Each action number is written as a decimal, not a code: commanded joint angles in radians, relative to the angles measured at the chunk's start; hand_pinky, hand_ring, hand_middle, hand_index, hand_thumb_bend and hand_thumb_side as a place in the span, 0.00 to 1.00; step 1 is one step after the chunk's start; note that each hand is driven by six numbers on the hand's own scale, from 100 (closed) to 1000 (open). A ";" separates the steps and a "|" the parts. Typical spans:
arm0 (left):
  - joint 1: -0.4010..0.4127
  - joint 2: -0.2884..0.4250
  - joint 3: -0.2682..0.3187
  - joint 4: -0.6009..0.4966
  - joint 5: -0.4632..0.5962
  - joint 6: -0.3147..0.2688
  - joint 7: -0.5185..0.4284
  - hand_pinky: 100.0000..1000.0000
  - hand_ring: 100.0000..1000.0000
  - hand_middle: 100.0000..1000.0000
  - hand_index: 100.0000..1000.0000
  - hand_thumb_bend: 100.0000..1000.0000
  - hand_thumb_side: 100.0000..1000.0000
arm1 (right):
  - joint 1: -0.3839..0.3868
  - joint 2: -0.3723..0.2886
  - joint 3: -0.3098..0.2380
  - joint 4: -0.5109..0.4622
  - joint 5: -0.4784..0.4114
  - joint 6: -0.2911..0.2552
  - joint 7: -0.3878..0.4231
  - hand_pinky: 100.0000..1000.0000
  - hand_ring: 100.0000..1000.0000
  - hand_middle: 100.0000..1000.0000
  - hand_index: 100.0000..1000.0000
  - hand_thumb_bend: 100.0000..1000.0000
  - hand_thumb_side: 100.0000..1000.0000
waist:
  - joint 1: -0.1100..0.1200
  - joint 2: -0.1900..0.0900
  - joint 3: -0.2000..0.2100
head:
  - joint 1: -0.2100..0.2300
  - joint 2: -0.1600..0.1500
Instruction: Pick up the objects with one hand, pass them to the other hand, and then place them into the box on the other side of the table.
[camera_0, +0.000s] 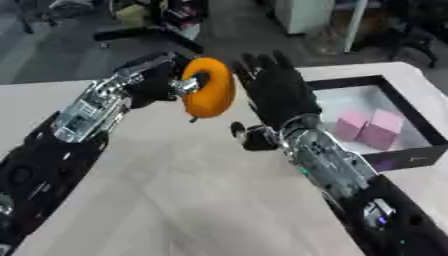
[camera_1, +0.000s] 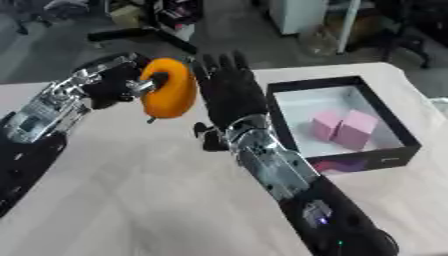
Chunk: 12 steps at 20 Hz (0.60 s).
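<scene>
An orange curved object (camera_0: 210, 88) hangs in the air above the middle of the table, and my left hand (camera_0: 157, 80) is shut on its left side. My right hand (camera_0: 276, 90) stands just to the right of it, open, fingers straight forward, palm facing the object, almost touching it. The thumb (camera_0: 249, 136) sticks out low to the left. A black box (camera_1: 385, 120) with a white floor sits at the right side of the table. Two pink blocks (camera_1: 343, 128) lie inside it.
The beige table (camera_0: 175, 190) stretches below both arms. Beyond its far edge lies a dark floor with cluttered equipment (camera_0: 166, 20). The box stands near the table's right edge.
</scene>
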 joint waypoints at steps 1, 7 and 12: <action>-0.017 0.001 0.004 -0.021 0.011 0.012 -0.001 0.61 0.24 0.13 0.27 0.00 0.19 | -0.016 0.005 0.001 -0.005 0.009 0.013 -0.033 1.00 0.89 0.91 0.99 0.32 0.35 | -0.001 -0.022 0.002 | -0.002 -0.001; -0.014 -0.016 -0.001 -0.022 0.020 0.034 -0.010 0.61 0.25 0.14 0.27 0.00 0.19 | -0.014 0.015 0.015 0.017 0.041 0.067 -0.158 0.91 0.79 0.80 0.89 0.08 0.27 | 0.001 -0.021 0.004 | -0.007 -0.002; -0.014 -0.020 -0.001 -0.012 0.015 0.044 -0.014 0.62 0.28 0.17 0.31 0.00 0.16 | -0.012 0.017 0.024 0.032 0.014 0.123 -0.275 0.74 0.71 0.65 0.61 0.00 0.13 | 0.000 -0.022 0.003 | -0.010 -0.005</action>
